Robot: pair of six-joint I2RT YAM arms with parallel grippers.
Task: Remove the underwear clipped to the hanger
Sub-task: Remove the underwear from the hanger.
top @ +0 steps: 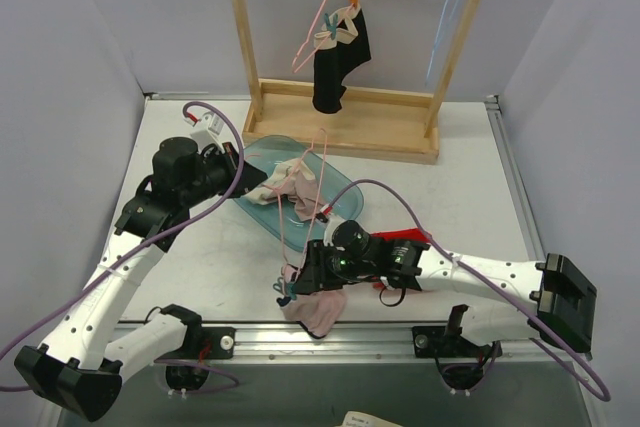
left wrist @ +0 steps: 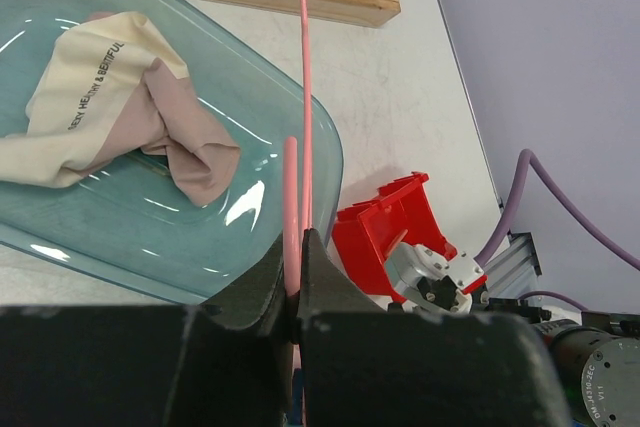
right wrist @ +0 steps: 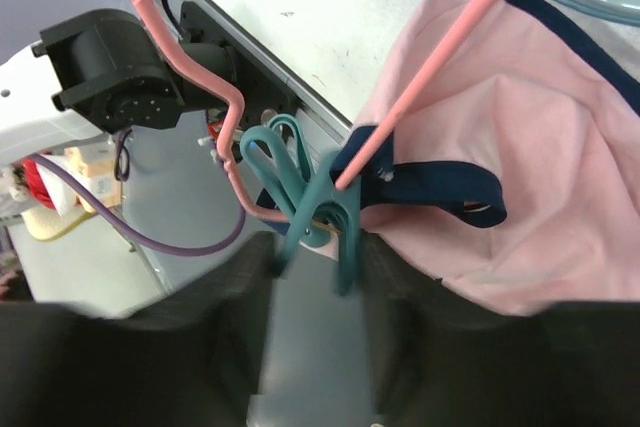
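Top external view: the right gripper [top: 312, 269] lies low over the table [top: 450, 177] near its front edge, at the lower end of a pink hanger [top: 303, 207]. This hanger slants from the blue tray [top: 345, 192] toward the front rail. Pink underwear with dark trim [top: 318, 309] hangs off that lower end, draped over the table edge.

Right wrist view: a teal clothespin [right wrist: 320, 202] fixes the dark waistband of this piece to the hanger wire. The right fingers [right wrist: 390, 277] stand narrowly on either side of the pin. Motion blur prevents confirming whether they press it.

Left wrist view: the left gripper [left wrist: 298, 267] is clamped on the hanger wire, with both fingers tight against it. Pale briefs [left wrist: 130, 107] lie loose inside the tray. A red plastic part [left wrist: 385, 227] sits just beside the tray's near corner.

Black underwear with a beige waistband [top: 340, 62] is clipped to a second pink hanger on the wooden rack [top: 245, 27] at the back.
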